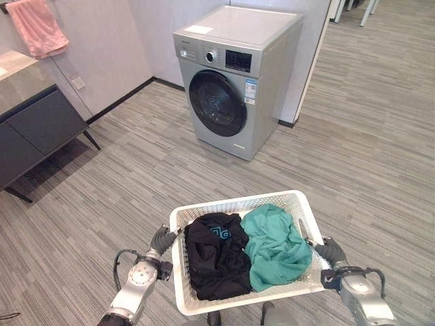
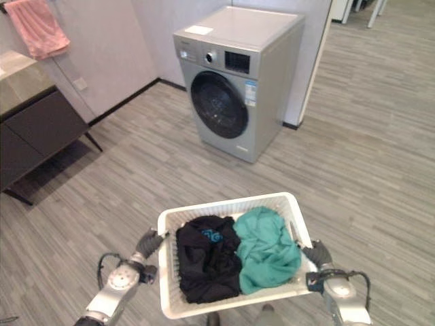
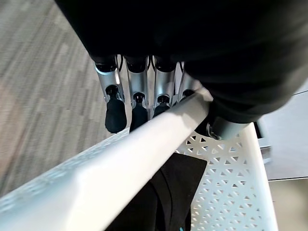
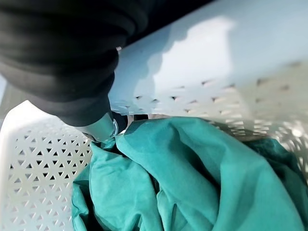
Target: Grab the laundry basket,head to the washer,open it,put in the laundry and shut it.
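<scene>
Left eye view: left hand (image 1: 162, 239) at 9 o'clock of the white laundry basket (image 1: 292, 201), right hand (image 1: 331, 252) at 3 o'clock, both arms reaching forward; the basket's long axis runs side to side, its open top upward; inside, a black garment (image 1: 214, 255) toward 9 o'clock touches a teal garment (image 1: 275, 244) toward 3 o'clock; the washer (image 1: 268, 75) stands at 12 o'clock, well apart, door shut and facing the basket.
Left wrist view: fingers (image 3: 137, 103) curled over the basket's rim, thumb inside it.
Right wrist view: thumb inside the rim beside the teal garment; whether this hand's fingers are curled cannot be told.
</scene>
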Controlling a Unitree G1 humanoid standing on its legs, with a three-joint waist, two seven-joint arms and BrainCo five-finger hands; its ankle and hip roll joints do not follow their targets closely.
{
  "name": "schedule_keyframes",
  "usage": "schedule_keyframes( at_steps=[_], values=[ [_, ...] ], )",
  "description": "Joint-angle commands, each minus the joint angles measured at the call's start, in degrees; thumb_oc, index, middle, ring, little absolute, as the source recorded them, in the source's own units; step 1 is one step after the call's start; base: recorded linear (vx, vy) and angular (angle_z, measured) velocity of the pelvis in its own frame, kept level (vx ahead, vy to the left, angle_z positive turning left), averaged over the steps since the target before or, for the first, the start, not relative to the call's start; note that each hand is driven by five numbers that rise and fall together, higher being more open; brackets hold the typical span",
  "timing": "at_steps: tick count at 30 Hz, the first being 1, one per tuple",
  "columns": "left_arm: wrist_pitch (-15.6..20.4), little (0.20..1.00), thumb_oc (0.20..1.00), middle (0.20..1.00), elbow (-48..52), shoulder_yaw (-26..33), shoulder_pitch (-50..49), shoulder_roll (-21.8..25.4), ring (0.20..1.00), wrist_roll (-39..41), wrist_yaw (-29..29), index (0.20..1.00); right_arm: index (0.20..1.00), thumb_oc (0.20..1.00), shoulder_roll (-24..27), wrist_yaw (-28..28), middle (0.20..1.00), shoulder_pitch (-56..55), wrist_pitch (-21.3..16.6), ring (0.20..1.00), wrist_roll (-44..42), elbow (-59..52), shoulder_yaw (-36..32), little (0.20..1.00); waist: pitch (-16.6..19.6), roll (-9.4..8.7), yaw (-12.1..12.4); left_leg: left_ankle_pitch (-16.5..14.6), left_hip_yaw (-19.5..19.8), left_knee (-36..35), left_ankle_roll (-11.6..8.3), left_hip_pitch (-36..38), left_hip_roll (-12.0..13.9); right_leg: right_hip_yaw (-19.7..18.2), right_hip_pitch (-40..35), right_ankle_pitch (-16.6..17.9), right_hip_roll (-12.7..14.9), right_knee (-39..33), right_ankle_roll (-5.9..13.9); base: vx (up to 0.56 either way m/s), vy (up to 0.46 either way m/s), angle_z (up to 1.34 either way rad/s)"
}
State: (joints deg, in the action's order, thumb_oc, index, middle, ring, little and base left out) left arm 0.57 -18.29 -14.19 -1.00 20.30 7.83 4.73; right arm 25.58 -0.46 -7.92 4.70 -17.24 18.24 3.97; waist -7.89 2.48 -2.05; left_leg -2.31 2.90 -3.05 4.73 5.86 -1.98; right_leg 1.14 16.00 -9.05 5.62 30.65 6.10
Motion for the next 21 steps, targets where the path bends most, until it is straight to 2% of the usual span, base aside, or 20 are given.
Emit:
schedule_keyframes(
  at_steps=[1, 2, 3, 5, 7, 8, 9, 10, 11, 12, 13, 14, 15, 16, 17, 18, 19, 20, 21],
  values=[
    [2.4, 0.200, 0.200, 0.200, 3.0, 6.7, 2.2, 4.1, 0.200, -0.8, 0.7, 0.200, 0.200, 0.200, -0.1, 1.0, 0.200, 3.6, -5.8, 0.200, -3.0, -3.1, -4.5, 0.200, -0.2, -2.68, -0.5, -5.9, 0.8, 3.0, -1.75, 1.0, 0.6, 0.8, -5.0, 8.6, -3.2, -16.8, 0.51, 0.30, -0.020, 0.64],
    [2.5, 0.200, 0.200, 0.200, 2.9, 6.9, 2.2, 3.9, 0.200, -0.7, 1.1, 0.200, 0.200, 0.200, -0.5, 1.1, 0.200, 3.1, -5.8, 0.200, -3.1, -2.4, -4.2, 0.200, -0.3, -3.25, -1.2, -6.9, 1.8, 2.3, -1.87, 3.0, 0.0, 1.2, -2.6, 10.8, -4.1, -23.2, 0.89, 0.21, -0.009, 0.58],
    [2.6, 0.200, 0.200, 0.200, 2.9, 6.9, 2.1, 3.9, 0.200, -0.7, 1.1, 0.200, 0.200, 0.200, -0.4, 1.1, 0.200, 3.1, -5.8, 0.200, -3.1, -2.4, -4.2, 0.200, -0.4, -3.08, -1.2, -7.0, 1.9, 2.2, -1.89, 3.2, 0.2, 1.3, -3.0, 10.9, -4.2, -23.6, 0.87, 0.34, -0.016, 0.59],
    [2.5, 0.200, 0.200, 0.200, 2.4, 7.0, 2.3, 3.6, 0.200, -1.6, 1.4, 0.200, 0.200, 0.200, -0.8, 1.2, 0.200, 2.9, -5.6, 0.200, -2.9, -1.6, -3.7, 0.200, -0.6, -3.39, -1.9, -8.7, 3.1, 2.0, -1.99, 5.8, -0.3, 1.1, -0.8, 13.6, -5.3, -30.1, 1.80, 0.38, -0.028, 0.34],
    [2.5, 0.200, 0.200, 0.200, 2.1, 6.8, 2.7, 3.1, 0.200, -2.2, 1.6, 0.200, 0.200, 0.200, -0.7, 1.5, 0.200, 2.3, -5.6, 0.200, -2.4, -2.2, -3.4, 0.200, -0.7, -3.46, -2.7, -9.5, 4.0, 2.3, -2.32, 7.9, -0.6, 0.2, 0.0, 14.7, -6.1, -31.5, 2.22, 0.44, -0.052, 0.24],
    [2.7, 0.200, 0.200, 0.200, 1.6, 5.9, 3.4, 2.2, 0.200, -2.7, 1.5, 0.200, 0.200, 0.200, -0.8, 1.7, 0.200, 0.6, -5.7, 0.200, -2.8, -3.6, -4.1, 0.200, 0.1, -3.75, -3.4, -10.3, 5.1, 3.6, -2.83, 9.5, -0.8, -1.7, -1.3, 16.0, -6.4, -30.1, 1.18, 0.26, -0.050, 0.24],
    [2.7, 0.200, 0.200, 0.200, 1.6, 5.9, 3.4, 2.2, 0.200, -2.7, 1.5, 0.200, 0.200, 0.200, -0.8, 1.8, 0.200, 0.5, -5.7, 0.200, -2.7, -3.7, -4.1, 0.200, 0.1, -3.70, -3.4, -10.4, 5.1, 3.7, -2.84, 9.5, -0.8, -1.7, -1.3, 15.9, -6.4, -30.0, 1.17, 0.53, -0.135, 0.71],
    [3.1, 0.200, 0.200, 0.200, 0.8, 4.8, 3.6, 1.0, 0.200, -2.5, 1.6, 0.200, 0.200, 0.200, -0.4, 1.6, 0.200, 0.0, -6.0, 0.200, -2.8, -3.7, -4.1, 0.200, 1.3, -3.19, -4.1, -9.2, 5.4, 7.2, -4.38, 9.6, 0.1, -1.9, -2.3, 15.4, -7.6, -27.7, -0.10, 0.28, -0.087, 0.81],
    [3.1, 0.200, 0.200, 0.200, 0.8, 4.8, 3.6, 1.0, 0.200, -2.5, 1.7, 0.200, 0.200, 0.200, -0.3, 1.6, 0.200, 0.0, -6.0, 0.200, -2.8, -3.7, -4.1, 0.200, 1.3, -3.09, -4.2, -9.3, 5.5, 7.4, -4.42, 9.5, 0.2, -1.8, -2.2, 15.3, -7.6, -27.6, -0.14, 0.38, -0.116, 0.78],
    [3.2, 0.200, 0.200, 0.200, 0.5, 4.2, 3.9, 0.5, 0.200, -2.2, 1.6, 0.200, 0.200, 0.200, -0.3, 1.3, 0.200, 0.1, -6.0, 0.200, -3.0, -3.8, -4.1, 0.200, 1.7, -2.70, -4.6, -6.8, 4.9, 11.3, -5.80, 8.4, 0.6, -2.0, -3.4, 14.8, -8.2, -27.1, -0.73, 0.22, -0.071, 0.33],
    [3.2, 0.200, 0.200, 0.200, -0.2, 3.9, 4.7, 0.2, 0.200, -1.9, 1.8, 0.200, 0.200, 0.200, -0.3, 1.3, 0.200, 0.4, -6.4, 0.200, -3.5, -3.7, -4.2, 0.200, 1.7, -2.73, -5.1, -0.9, 3.3, 20.1, -8.56, 4.9, 1.4, -1.9, -4.8, 14.6, -8.0, -26.7, -1.61, 0.34, -0.187, 0.38],
    [3.1, 0.200, 0.200, 0.200, 0.7, 3.8, 4.3, 0.6, 0.200, -0.8, 1.5, 0.200, 0.200, 0.200, 0.4, 0.8, 0.200, 0.2, -7.0, 0.200, -5.4, -4.9, -4.4, 0.200, 0.4, -4.49, -4.5, 6.4, -0.5, 37.4, -9.24, -4.6, 2.7, -1.6, -8.8, 13.5, -6.9, -27.8, -3.95, 0.22, -0.156, 0.35],
    [3.1, 0.200, 0.200, 0.200, 0.8, 3.8, 4.3, 0.6, 0.200, -0.8, 1.5, 0.200, 0.200, 0.200, 0.3, 0.8, 0.200, 0.2, -7.0, 0.200, -5.4, -4.9, -4.4, 0.200, 0.4, -4.30, -4.5, 6.0, -0.4, 38.4, -9.28, -5.2, 2.9, -1.5, -8.7, 13.6, -7.1, -27.9, -3.98, 0.25, -0.237, 0.34],
    [3.2, 0.200, 0.200, 0.200, 1.0, 4.1, 4.4, 0.8, 0.200, -0.3, 2.1, 0.200, 0.200, 0.200, 0.9, 0.0, 0.200, 0.9, -7.3, 0.200, -6.0, -5.3, -3.8, 0.200, -0.6, -5.56, -3.5, 7.4, -2.0, 49.1, -8.37, -10.7, 3.5, -2.7, -11.4, 12.3, -7.4, -29.3, -5.76, 0.11, -0.114, -0.04],
    [3.2, 0.200, 0.200, 0.200, 1.0, 4.1, 4.4, 0.8, 0.200, -0.3, 2.1, 0.200, 0.200, 0.200, 0.9, 0.0, 0.200, 0.9, -7.3, 0.200, -6.1, -5.3, -3.8, 0.200, -0.6, -5.31, -3.4, 7.1, -2.0, 49.7, -8.38, -11.1, 3.7, -2.7, -11.3, 12.4, -7.6, -29.3, -5.77, 0.30, -0.167, -0.22],
    [3.0, 0.200, 0.200, 0.200, 0.8, 4.1, 4.2, 0.7, 0.200, 0.0, 2.4, 0.200, 0.200, 0.200, 1.4, -0.4, 0.200, 0.7, -7.0, 0.200, -5.7, -6.2, -3.7, 0.200, -0.9, -6.17, -2.9, 5.2, -3.4, 51.5, -6.65, -15.4, 4.6, -3.7, -13.7, 11.4, -7.2, -30.1, -6.37, 0.39, -0.020, -0.33],
    [2.9, 0.200, 0.200, 0.200, 1.0, 4.1, 3.9, 0.8, 0.200, 0.5, 2.3, 0.200, 0.200, 0.200, 1.5, -0.3, 0.200, 0.5, -6.9, 0.200, -6.1, -5.9, -3.5, 0.200, -1.4, -6.84, -2.0, 2.4, -3.8, 45.7, -5.76, -18.6, 7.6, -4.1, -16.0, 10.0, -6.1, -30.4, -5.87, 0.39, -0.026, -0.21],
    [2.9, 0.200, 0.200, 0.200, 1.0, 4.2, 3.9, 0.8, 0.200, 0.5, 2.3, 0.200, 0.200, 0.200, 1.5, -0.3, 0.200, 0.5, -6.9, 0.200, -6.1, -5.9, -3.5, 0.200, -1.3, -7.09, -2.0, 2.7, -3.9, 45.3, -5.71, -18.6, 7.3, -4.2, -15.9, 10.1, -5.9, -30.4, -5.84, 0.29, 0.048, -0.19],
    [2.8, 0.200, 0.200, 0.200, 1.2, 4.4, 3.7, 1.0, 0.200, 0.7, 2.3, 0.200, 0.200, 0.200, 1.4, -0.1, 0.200, 0.5, -6.8, 0.200, -6.0, -5.7, -3.3, 0.200, -1.2, -7.25, -1.8, 2.8, -3.6, 41.3, -5.81, -18.7, 8.1, -4.4, -16.0, 9.4, -5.6, -30.2, -5.68, 0.18, 0.076, -0.24]
  ],
)
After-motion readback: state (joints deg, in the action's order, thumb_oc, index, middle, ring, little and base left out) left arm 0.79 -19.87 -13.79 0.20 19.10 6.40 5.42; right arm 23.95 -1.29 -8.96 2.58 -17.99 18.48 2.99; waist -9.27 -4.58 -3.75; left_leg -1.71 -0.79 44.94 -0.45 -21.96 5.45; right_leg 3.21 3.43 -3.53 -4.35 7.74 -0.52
